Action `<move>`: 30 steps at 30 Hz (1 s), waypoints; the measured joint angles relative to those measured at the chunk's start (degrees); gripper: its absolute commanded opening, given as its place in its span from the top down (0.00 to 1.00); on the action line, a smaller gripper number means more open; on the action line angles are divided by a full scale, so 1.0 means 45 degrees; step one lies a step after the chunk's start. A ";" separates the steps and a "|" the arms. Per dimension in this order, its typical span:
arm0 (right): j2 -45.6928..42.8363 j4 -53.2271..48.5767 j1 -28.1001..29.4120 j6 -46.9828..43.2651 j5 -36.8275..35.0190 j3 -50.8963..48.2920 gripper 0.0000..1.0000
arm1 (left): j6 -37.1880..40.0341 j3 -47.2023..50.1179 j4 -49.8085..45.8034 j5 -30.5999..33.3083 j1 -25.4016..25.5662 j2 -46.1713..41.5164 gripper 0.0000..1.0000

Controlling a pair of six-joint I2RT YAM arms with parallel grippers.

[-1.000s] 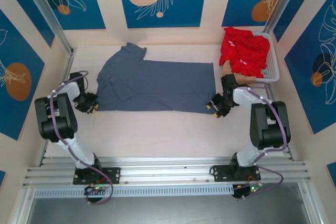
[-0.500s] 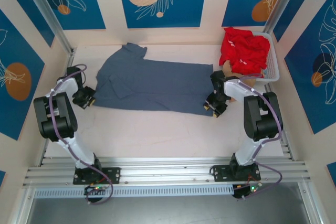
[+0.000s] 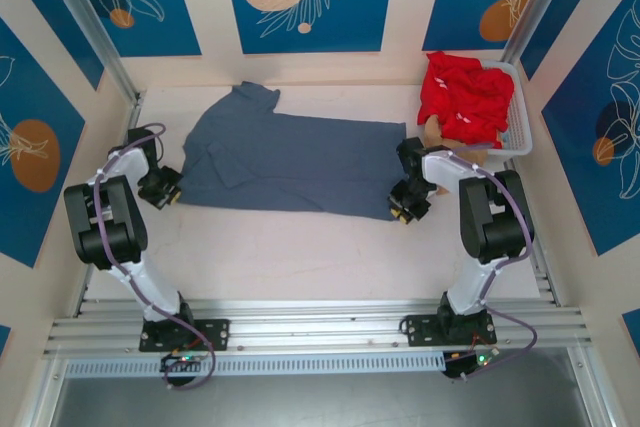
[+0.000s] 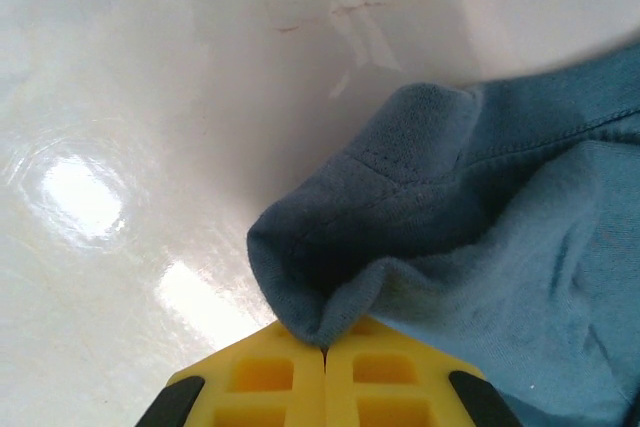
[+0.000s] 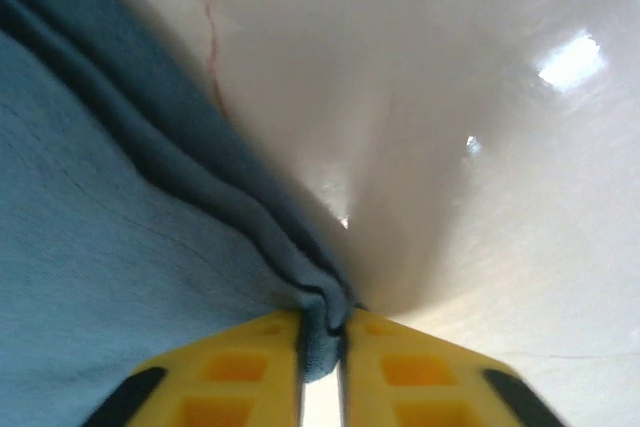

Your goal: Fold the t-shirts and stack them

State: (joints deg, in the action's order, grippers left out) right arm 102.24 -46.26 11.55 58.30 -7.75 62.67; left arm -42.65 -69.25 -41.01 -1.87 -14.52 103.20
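Observation:
The slate blue-grey t-shirt (image 3: 290, 162) lies spread flat across the middle of the table. My left gripper (image 3: 163, 190) is shut on its near left corner; a bunched cloth corner (image 4: 400, 247) sticks up out of the yellow pads (image 4: 260, 382). My right gripper (image 3: 405, 202) is closing on the shirt's near right corner, with a folded hem (image 5: 320, 327) between the yellow pads (image 5: 420, 372). The bright red t-shirts (image 3: 462, 97) lie heaped in the white basket (image 3: 520, 132) at the back right.
The basket stands just behind my right arm. Metal posts (image 3: 85, 22) rise at the table's back corners, and walls close in both sides. Bare table (image 3: 300, 257) stretches between the shirt and the arm bases.
Both grippers have barely moved; the shirt's near edge and right corner lie much where they were.

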 measured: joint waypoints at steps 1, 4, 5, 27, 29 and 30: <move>-0.0005 -0.0015 -0.0010 -0.0039 -0.0010 0.0005 0.97 | 0.0049 -0.0029 -0.0068 0.0049 0.0000 0.0000 1.00; -0.0010 -0.0078 -0.0083 -0.0189 -0.0005 0.0039 1.00 | 0.0194 -0.0199 -0.0277 0.0204 0.0000 0.0000 1.00; -0.0015 -0.0087 -0.0102 -0.0248 -0.0024 0.0039 1.00 | 0.0243 -0.0248 -0.0340 0.0257 0.0000 0.0000 1.00; -0.2458 -0.2079 -0.0330 -0.1967 -0.0758 -0.1826 1.00 | -0.0267 0.3264 -0.2108 0.1749 0.0204 -0.3696 1.00; -0.2603 -0.2317 -0.0321 -0.1914 -0.0753 -0.2132 1.00 | -0.0486 0.3929 -0.2351 0.1870 0.0204 -0.4323 1.00; -0.2633 -0.2390 -0.0316 -0.1875 -0.0729 -0.2234 1.00 | -0.0544 0.4133 -0.2438 0.1899 0.0204 -0.4488 1.00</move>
State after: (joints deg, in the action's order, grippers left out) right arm 90.39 -57.01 10.13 49.87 -11.03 52.62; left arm -45.10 -50.65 -51.99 6.68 -13.61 83.00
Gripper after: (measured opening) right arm 0.047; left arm 0.040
